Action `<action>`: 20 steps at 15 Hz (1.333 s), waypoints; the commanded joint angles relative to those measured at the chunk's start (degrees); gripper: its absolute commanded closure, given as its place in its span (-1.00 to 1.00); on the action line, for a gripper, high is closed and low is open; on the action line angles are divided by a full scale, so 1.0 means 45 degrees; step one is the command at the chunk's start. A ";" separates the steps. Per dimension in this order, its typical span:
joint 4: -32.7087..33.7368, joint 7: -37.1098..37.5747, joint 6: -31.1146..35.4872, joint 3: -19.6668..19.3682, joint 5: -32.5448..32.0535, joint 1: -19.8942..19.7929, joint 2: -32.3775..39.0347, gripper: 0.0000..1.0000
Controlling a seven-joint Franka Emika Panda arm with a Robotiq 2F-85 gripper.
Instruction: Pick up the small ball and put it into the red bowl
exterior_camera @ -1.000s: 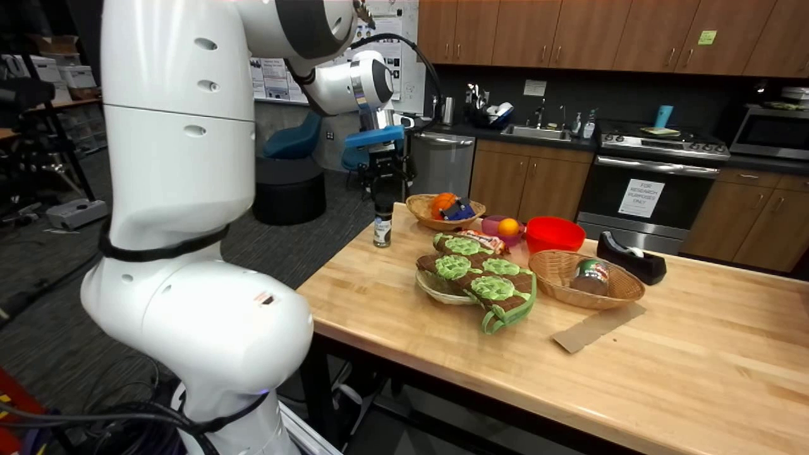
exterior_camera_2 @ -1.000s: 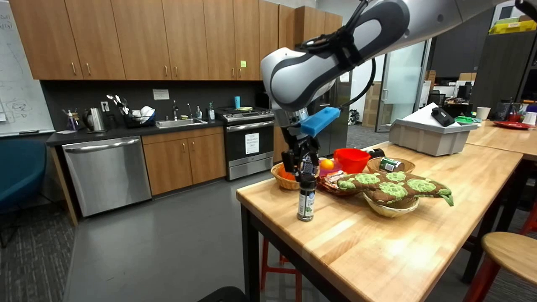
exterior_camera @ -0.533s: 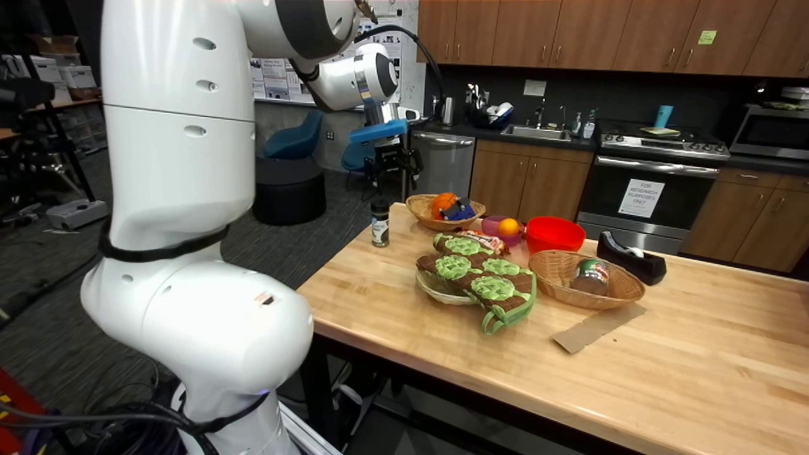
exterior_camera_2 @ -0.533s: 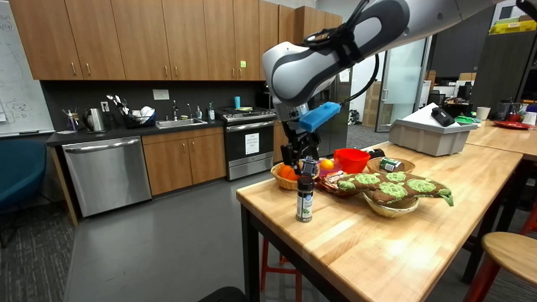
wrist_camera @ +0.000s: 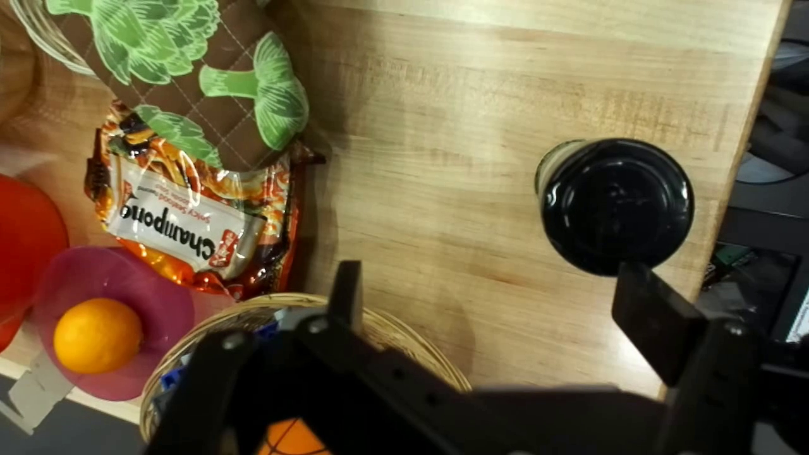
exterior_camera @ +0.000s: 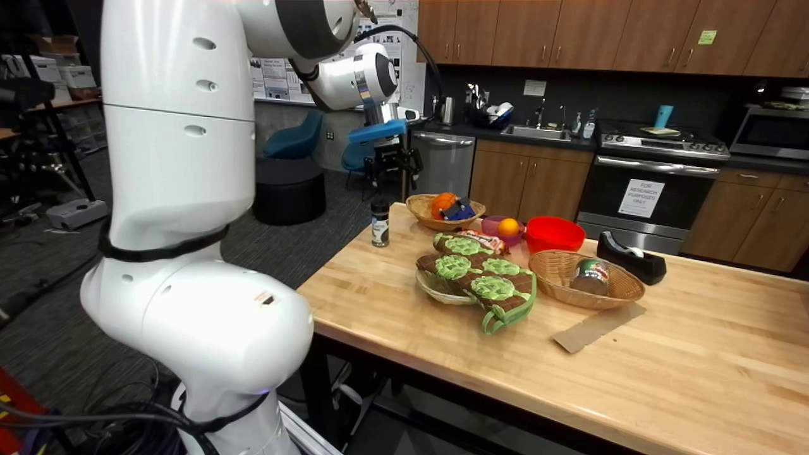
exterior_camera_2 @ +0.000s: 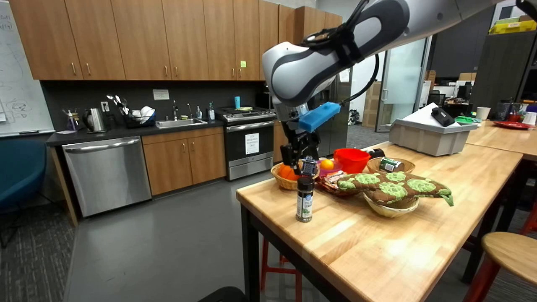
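Two orange balls show. A plain one (wrist_camera: 98,335) lies in a purple bowl (wrist_camera: 164,303); it shows in both exterior views (exterior_camera: 508,227) (exterior_camera_2: 327,164). One with dark lines (exterior_camera: 443,205) lies in a wicker basket (wrist_camera: 426,344), partly hidden by my gripper in the wrist view (wrist_camera: 294,438). I cannot tell for certain which is the small ball. The red bowl (exterior_camera: 555,235) stands beside the purple bowl and is cut off in the wrist view (wrist_camera: 28,243). My gripper (wrist_camera: 490,272) is open and empty, above a black-capped spice jar (exterior_camera_2: 305,205) near the table end.
The jar stands upright close to the table edge (wrist_camera: 616,205). A shiny noodle packet (wrist_camera: 183,221) and a brown-green oven mitt (exterior_camera: 493,287) on a basket lie mid-table. A wicker basket with a can (exterior_camera: 622,284) and a tape dispenser (exterior_camera: 632,259) stand beyond the mitt.
One second ago my gripper was lower, over the jar's cap. It has risen clear and the cap now shows; the jar has shifted very slightly. The last half second shows almost no motion.
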 commanded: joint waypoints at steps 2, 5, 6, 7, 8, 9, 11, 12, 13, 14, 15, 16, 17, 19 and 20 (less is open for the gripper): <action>-0.0807 0.0393 0.0952 0.0053 0.0563 0.0165 -0.0148 -1.00; -0.2093 0.0782 0.2321 0.0273 0.1150 0.0407 0.0007 -1.00; -0.2517 0.0955 0.2730 0.0337 0.1265 0.0529 0.0136 -1.00; -0.2897 0.1118 0.3088 0.0358 0.1332 0.0619 0.0218 -1.00; -0.3302 0.1288 0.3488 0.0377 0.1358 0.0707 0.0259 -1.00; -0.3622 0.1475 0.3861 0.0361 0.1344 0.0784 0.0274 -1.00; -0.4205 0.1804 0.4423 0.0280 0.1294 0.0878 0.0233 -1.00; -0.4437 0.1932 0.4648 0.0237 0.1256 0.0891 0.0189 -1.00; -0.4637 0.2031 0.4842 0.0215 0.1256 0.0888 0.0119 -1.00; -0.4765 0.2136 0.5014 0.0177 0.1231 0.0887 0.0089 -1.00; -0.4860 0.2185 0.5141 0.0158 0.1236 0.0891 0.0064 -1.00; -0.4915 0.2218 0.5258 0.0139 0.1225 0.0899 0.0065 -1.00; -0.4960 0.2251 0.5352 0.0137 0.1241 0.0909 0.0046 -1.00; -0.4982 0.2315 0.5517 0.0147 0.1239 0.0927 -0.0041 -1.00; -0.4980 0.2344 0.5593 0.0145 0.1209 0.0936 -0.0168 -1.00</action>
